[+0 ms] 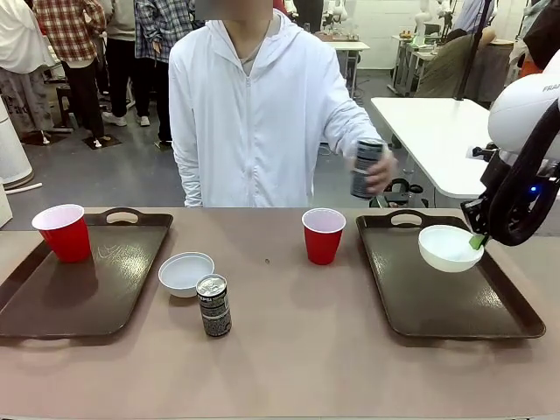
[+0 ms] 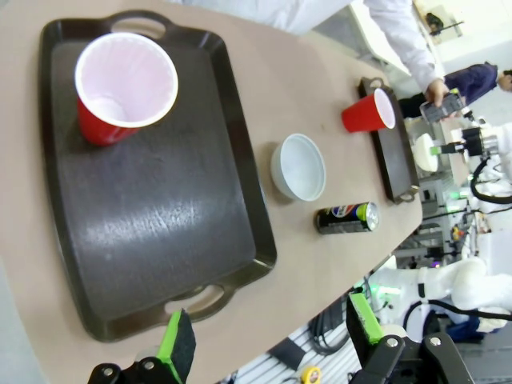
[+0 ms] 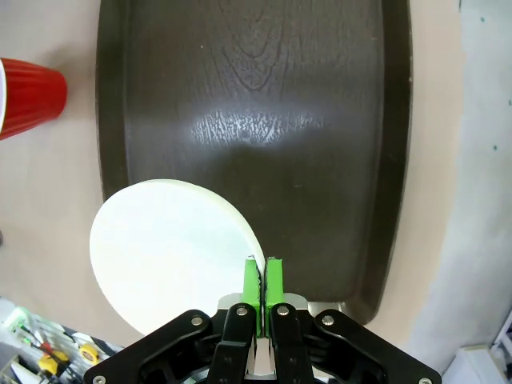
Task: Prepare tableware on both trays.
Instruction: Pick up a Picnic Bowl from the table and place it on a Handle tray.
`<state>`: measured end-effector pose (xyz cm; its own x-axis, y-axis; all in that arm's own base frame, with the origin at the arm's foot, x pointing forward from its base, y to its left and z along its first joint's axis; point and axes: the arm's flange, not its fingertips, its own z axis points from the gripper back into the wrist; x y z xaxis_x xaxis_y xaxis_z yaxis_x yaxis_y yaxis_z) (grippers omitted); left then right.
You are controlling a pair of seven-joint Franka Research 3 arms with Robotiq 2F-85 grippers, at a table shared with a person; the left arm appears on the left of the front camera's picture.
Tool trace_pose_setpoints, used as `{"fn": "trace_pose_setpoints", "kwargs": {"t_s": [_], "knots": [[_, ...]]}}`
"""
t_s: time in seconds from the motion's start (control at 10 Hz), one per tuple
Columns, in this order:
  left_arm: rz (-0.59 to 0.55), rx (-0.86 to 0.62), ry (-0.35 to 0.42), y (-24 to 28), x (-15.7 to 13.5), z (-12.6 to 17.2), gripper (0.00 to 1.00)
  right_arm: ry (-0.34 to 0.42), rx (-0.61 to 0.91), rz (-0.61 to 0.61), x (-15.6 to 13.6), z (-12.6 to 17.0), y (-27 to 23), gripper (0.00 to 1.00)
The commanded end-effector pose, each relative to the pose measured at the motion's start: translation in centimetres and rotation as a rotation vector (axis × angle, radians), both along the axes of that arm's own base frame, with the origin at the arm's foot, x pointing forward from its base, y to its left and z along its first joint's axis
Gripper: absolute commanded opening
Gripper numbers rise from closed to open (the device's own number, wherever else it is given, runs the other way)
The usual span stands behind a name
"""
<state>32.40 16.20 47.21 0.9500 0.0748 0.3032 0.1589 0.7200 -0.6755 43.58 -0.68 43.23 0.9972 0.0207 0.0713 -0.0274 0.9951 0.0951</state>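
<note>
The right gripper is clamped on the rim of a white bowl, held over the right tray, presumably for setting down; a drink can is grasped by the person's hand.

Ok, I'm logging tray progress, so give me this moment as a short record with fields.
left tray: holds one red cup
right tray: bare
right claw: shut on white bowl rim, over right tray
left claw: open, empty
table between trays: second bowl, upright can, second red cup
person's hand: holds second can
</note>
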Motion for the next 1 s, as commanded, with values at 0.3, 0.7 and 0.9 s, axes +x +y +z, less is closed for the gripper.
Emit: {"fn": "trace_pose_setpoints", "kwargs": {"t_s": [0.3,0.7,0.9], "knots": [[0.008,-0.016,-0.006,-0.1,0.1,0.1,1.00,-0.002,-0.201,0.079,-14.6,6.0,1.1,0.04],[0.008,-0.016,-0.006,-0.1,0.1,0.1,1.00,0.084,-0.165,0.054,-12.3,5.2,0.9,0.04],[0.008,-0.016,-0.006,-0.1,0.1,0.1,1.00,0.082,-0.143,0.045,-11.6,5.1,1.0,0.04]]}}
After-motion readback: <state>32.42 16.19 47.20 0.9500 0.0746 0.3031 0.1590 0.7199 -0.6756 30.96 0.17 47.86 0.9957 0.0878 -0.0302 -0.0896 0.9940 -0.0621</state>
